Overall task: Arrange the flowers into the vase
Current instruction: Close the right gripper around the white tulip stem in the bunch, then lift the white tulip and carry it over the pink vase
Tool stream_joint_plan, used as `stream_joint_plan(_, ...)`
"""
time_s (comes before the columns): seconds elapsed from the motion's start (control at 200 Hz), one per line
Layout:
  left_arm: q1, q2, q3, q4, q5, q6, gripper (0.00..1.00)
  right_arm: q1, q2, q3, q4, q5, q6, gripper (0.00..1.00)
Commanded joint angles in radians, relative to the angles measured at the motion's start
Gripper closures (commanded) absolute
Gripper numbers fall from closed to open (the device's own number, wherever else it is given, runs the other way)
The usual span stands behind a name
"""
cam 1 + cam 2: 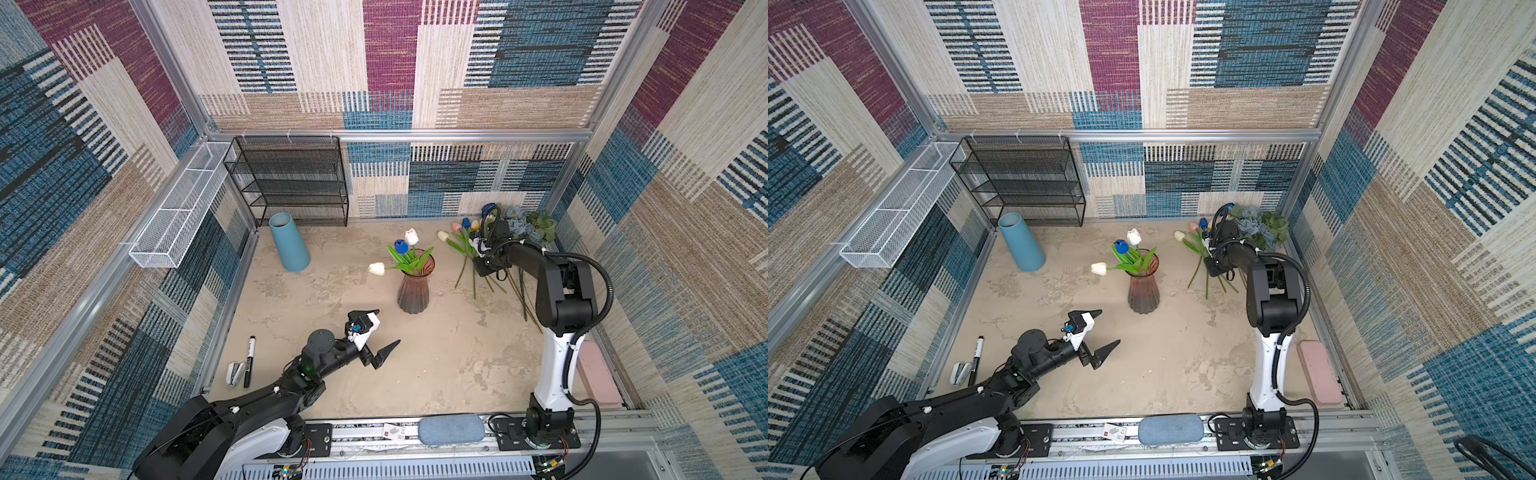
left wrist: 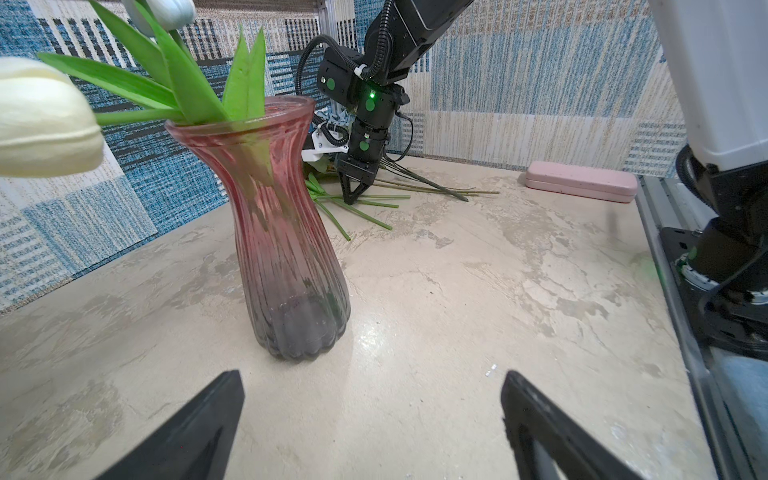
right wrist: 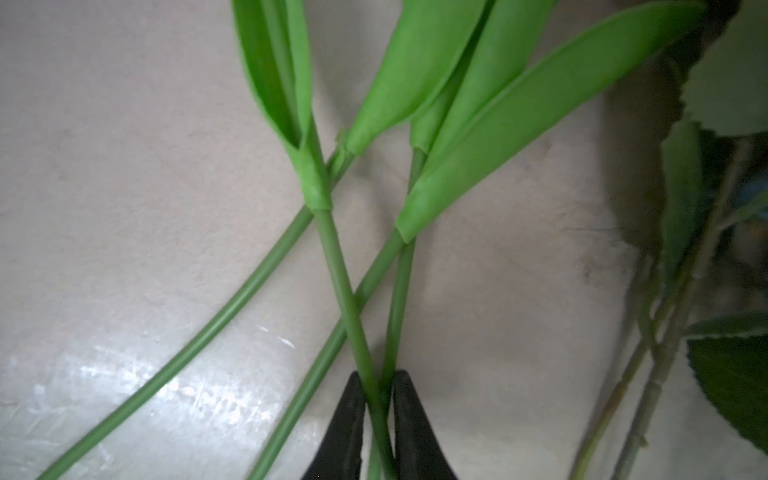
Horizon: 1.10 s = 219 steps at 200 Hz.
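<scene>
Two crossed stems (image 3: 345, 291) lie pinched in our right gripper (image 3: 378, 374), likely for carrying over; our left gripper (image 2: 372, 374) hangs wide open, empty, the vase (image 2: 286, 249) just ahead.

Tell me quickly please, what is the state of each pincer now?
Left pincer: open, holding nothing.
Right pincer: closed on tulip stems, seemingly two crossed ones.
</scene>
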Motion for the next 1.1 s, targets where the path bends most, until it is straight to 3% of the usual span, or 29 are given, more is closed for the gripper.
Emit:
stream_joint_plan(0.0, 0.0, 0.0, 0.007, 0.018, 0.001, 0.015, 0.01, 0.001, -0.032, 0.01, -0.001, -0.043, -0.011, 0.86)
stream_joint_plan(0.521, 0.0, -0.003, 0.005, 0.018, -0.001, 0.015, 0.01, 0.087, -0.193, 0.041, -0.032, -0.168, 0.019, 0.95)
stream_joint_plan(0.691, 0.0, -0.013, 0.001, 0.016, -0.007, 0.018, 0.01, 0.099, -0.313, 0.008, 0.068, -0.252, 0.09, 1.0)
stream_joint_plan(0.827, 0.0, -0.02, 0.001, 0.012, -0.014, 0.02, 0.01, 0.1, -0.425, -0.06, 0.254, -0.387, 0.24, 1.0)
stream_joint_plan(0.917, 0.0, -0.01, -0.001, 0.026, -0.01, 0.017, 0.01, 0.126, -0.524, -0.176, 0.493, -0.526, 0.351, 1.0)
stream_joint_plan(1.092, 0.0, -0.017, -0.008, 0.036, -0.005, 0.018, 0.01, 0.218, -0.71, -0.408, 0.962, -0.561, 0.492, 1.0)
